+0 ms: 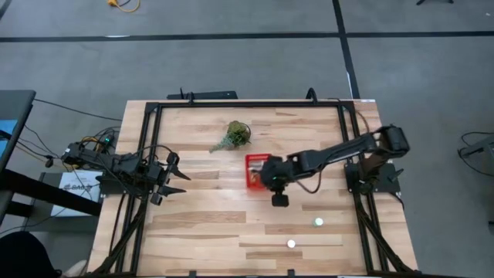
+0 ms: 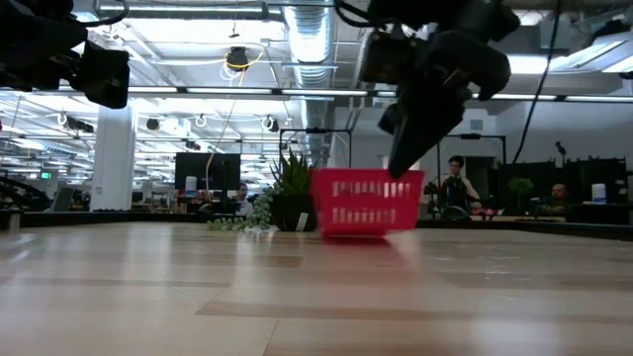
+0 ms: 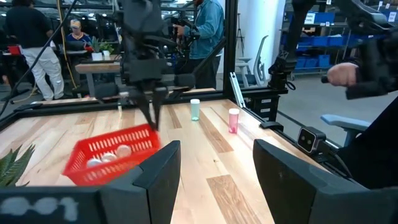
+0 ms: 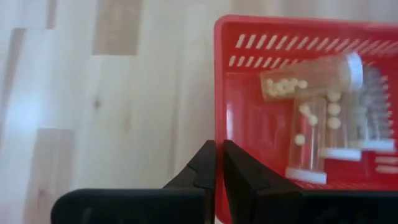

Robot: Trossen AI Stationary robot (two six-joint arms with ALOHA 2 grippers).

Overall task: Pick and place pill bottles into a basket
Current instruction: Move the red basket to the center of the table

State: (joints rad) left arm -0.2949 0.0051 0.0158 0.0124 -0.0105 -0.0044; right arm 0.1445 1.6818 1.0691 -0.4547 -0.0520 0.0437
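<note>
The red basket [image 1: 252, 171] stands at mid-table and also shows in the low view [image 2: 366, 203]. It holds several clear pill bottles [image 4: 311, 134] with white caps and white pills, lying on their sides. Two more bottles stand on the table toward the near right, one greenish [image 3: 194, 109] and one pink [image 3: 233, 120]. My right gripper [image 4: 217, 163] is shut on the basket's rim, holding it. It points down over the basket's wall [image 4: 219, 93] on the side toward those two bottles. My left gripper [image 3: 214, 168] is open and empty, hovering at the table's left side [image 1: 174, 181]. My right gripper's shut fingertips [image 3: 152, 118] stand right at the rim of the basket [image 3: 140, 132], coming from above and pointing down. They hold the rim.
A green plant sprig [image 1: 235, 137] lies beyond the basket toward the far edge. A black frame [image 1: 231, 104] runs round the table. The two standing bottles show in the high view [image 1: 319, 222] [image 1: 291, 244] toward the near right. People stand in the room beyond.
</note>
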